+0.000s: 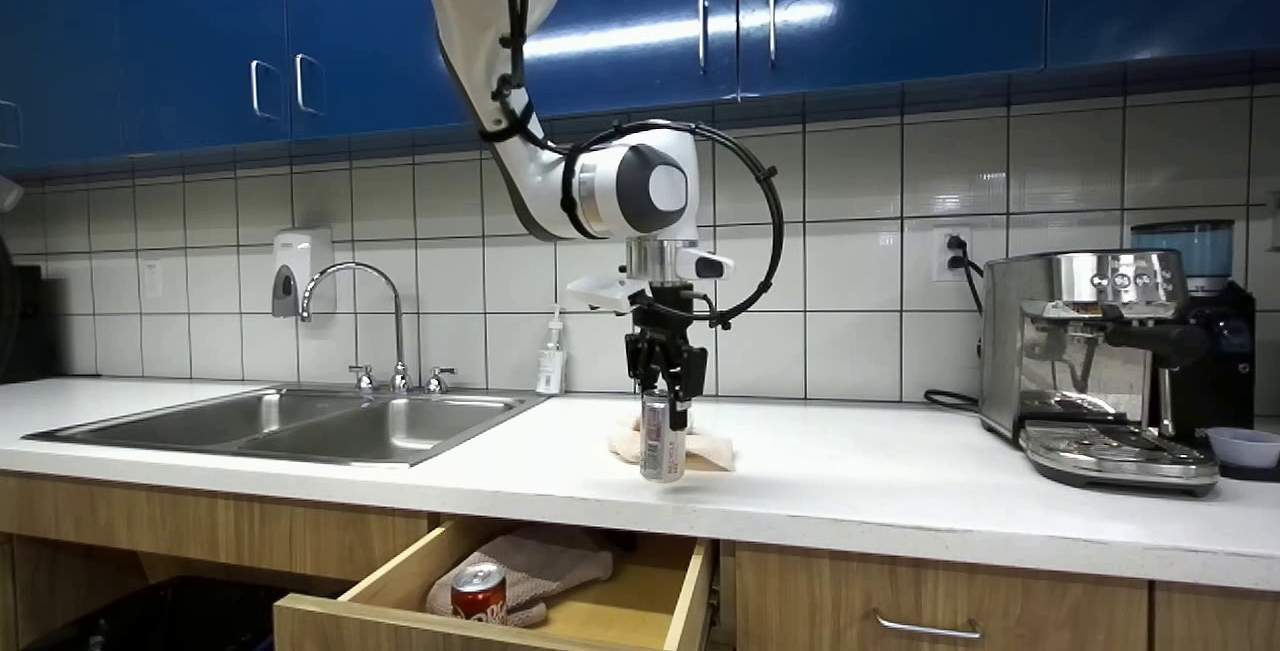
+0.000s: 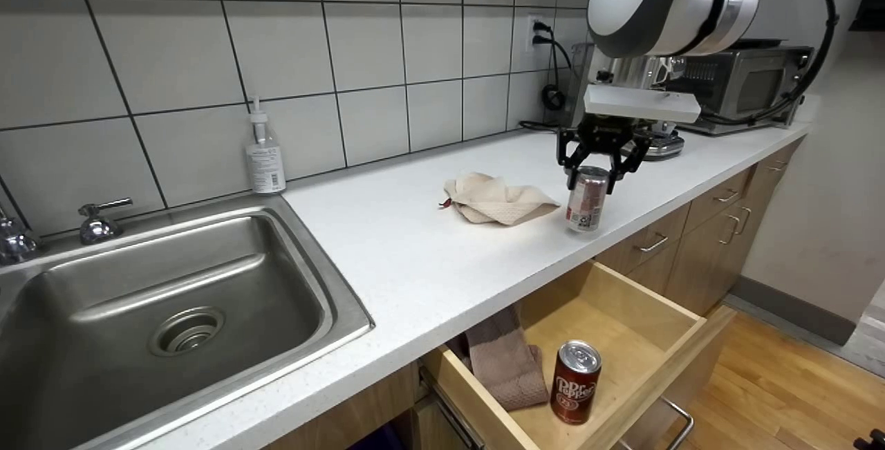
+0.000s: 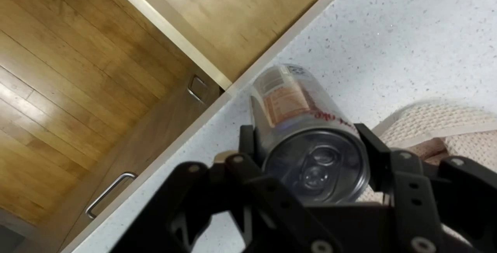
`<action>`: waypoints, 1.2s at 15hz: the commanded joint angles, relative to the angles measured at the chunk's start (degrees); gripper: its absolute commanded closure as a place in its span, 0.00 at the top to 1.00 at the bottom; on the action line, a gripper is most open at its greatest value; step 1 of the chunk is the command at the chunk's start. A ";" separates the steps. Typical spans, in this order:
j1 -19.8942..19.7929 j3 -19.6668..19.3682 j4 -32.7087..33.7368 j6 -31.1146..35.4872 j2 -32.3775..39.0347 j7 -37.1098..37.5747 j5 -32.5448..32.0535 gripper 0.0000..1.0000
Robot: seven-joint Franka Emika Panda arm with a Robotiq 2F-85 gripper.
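Observation:
My gripper (image 1: 665,409) points down over the white counter (image 1: 850,471). It is shut on a silver soda can (image 1: 660,443), which also shows in an exterior view (image 2: 586,204). In the wrist view the fingers (image 3: 308,144) press on both sides of the silver can (image 3: 287,97), near its top. The can is nearly upright, close to the counter's front edge; I cannot tell whether its base touches. A crumpled beige cloth (image 2: 498,201) lies beside it. Below, an open drawer (image 2: 684,346) holds a red Dr Pepper can (image 2: 575,382), upright, and a brownish towel (image 2: 508,360).
A double steel sink (image 1: 400,431) with a tall faucet (image 1: 398,321) is set in the counter. A soap bottle (image 2: 265,160) stands at its back corner. A coffee machine (image 1: 1090,371) and a toaster oven (image 2: 747,83) stand farther along. Blue cabinets (image 1: 900,11) hang above.

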 commanded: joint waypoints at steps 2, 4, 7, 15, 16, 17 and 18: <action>0.19 0.54 -6.21 2.37 -4.34 -0.28 -0.90 0.38; 0.33 0.75 -8.04 3.51 -4.90 -0.28 -0.84 0.38; 0.47 0.93 -10.50 5.36 -5.68 -0.19 -0.90 0.38; 1.40 1.39 -16.29 8.67 -8.49 -0.08 -1.18 0.38; 1.44 1.51 -16.88 8.90 -8.79 -0.18 -1.08 0.38; 1.48 1.61 -17.52 9.23 -9.14 -0.16 -1.12 0.38; 1.51 1.73 -18.13 9.49 -9.44 -0.15 -1.16 0.38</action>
